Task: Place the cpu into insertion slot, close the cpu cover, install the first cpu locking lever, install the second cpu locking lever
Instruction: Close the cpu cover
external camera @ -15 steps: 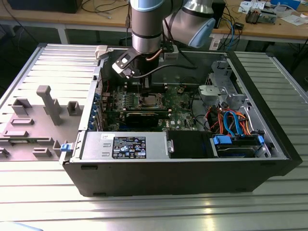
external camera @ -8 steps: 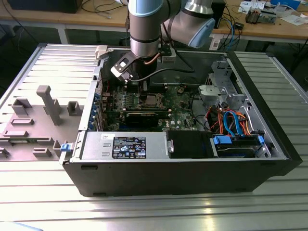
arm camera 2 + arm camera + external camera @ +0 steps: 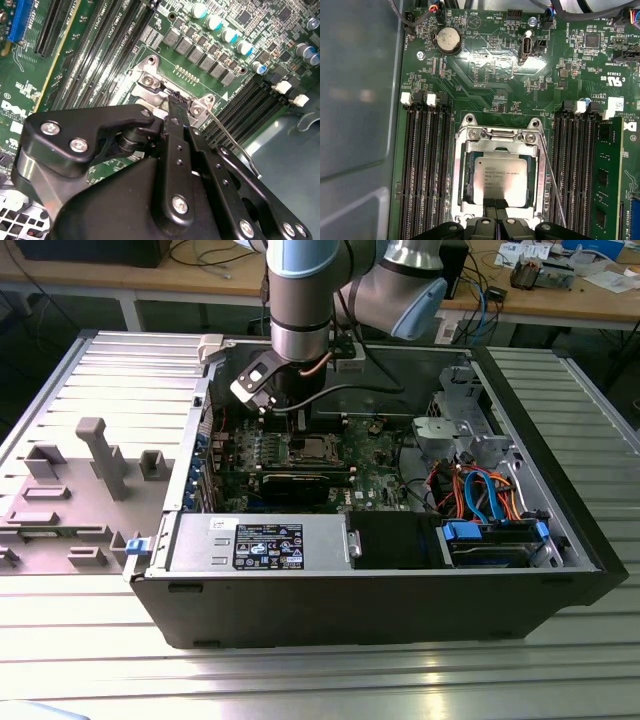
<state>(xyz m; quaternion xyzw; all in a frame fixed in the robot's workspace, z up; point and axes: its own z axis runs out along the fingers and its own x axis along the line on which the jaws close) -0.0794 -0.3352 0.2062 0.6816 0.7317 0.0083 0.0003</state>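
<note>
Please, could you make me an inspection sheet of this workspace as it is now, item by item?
Surface: slatted metal table carrying an open computer case.
Job's things: cpu lies flat in the insertion slot; cpu cover frames it; one thin lever rod slants over the memory slots.
Clutter: grey fixture blocks at the exterior view's left.
Grippers: end effector at the cpu's edge.
Cables: orange and blue bundle inside the case.
Surroundings: wooden bench behind.
</note>
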